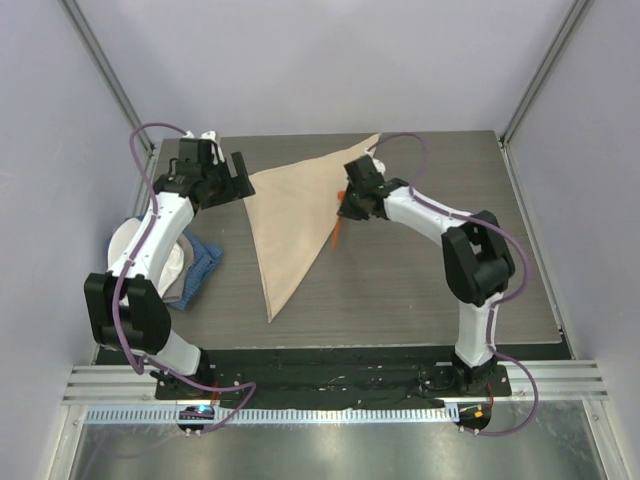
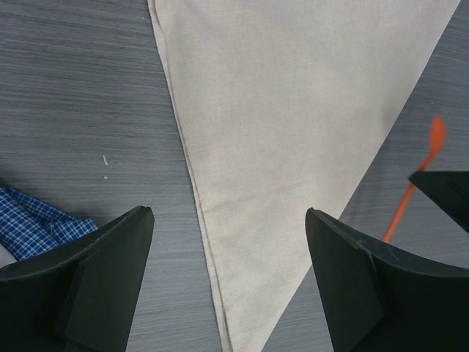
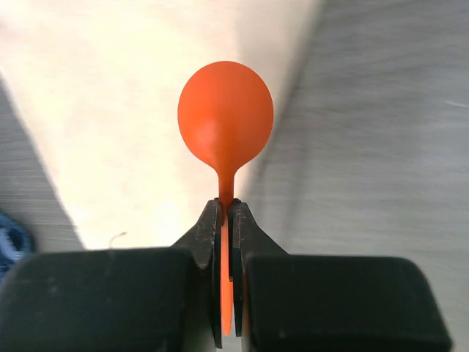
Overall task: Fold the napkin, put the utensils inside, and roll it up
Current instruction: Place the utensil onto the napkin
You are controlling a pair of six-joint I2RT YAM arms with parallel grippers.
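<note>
Right jaws clamped together on the thin stem of a slim orange plastic spoon [image 3: 226, 114], with the round bowl pointing forward, away from the wrist. Gripped by the stem probably to keep the bowl free and to lay it down first. Carried at the right edge of the plain beige-tan cloth napkin [image 1: 290, 215], partly over the cloth and partly over the dark grey wood-pattern counter [image 1: 430, 290]. Touching neither, as far as can be judged.

Napkin already folded into a long triangle, lying flat in the middle of the counter, narrow tip toward the arm bases. Folding judged done, placing of the utensils judged the step in hand, rolling not yet begun.

Left jaws wide apart and holding nothing, near the far left corner of the napkin. Probably placed there to hold the cloth down or to begin the roll.

Small blue checked cloth [image 1: 203, 265] crumpled at the left, apart from the napkin.

Only in the right wrist view: the tight grip itself and the round shape of the bowl. Only in the top view: the whole triangle and both arms together, the spoon reduced to a thin orange line. In the left wrist view: the hem along the left edge of the napkin and the spoon from the side, slanted. No other utensils visible in any view.
</note>
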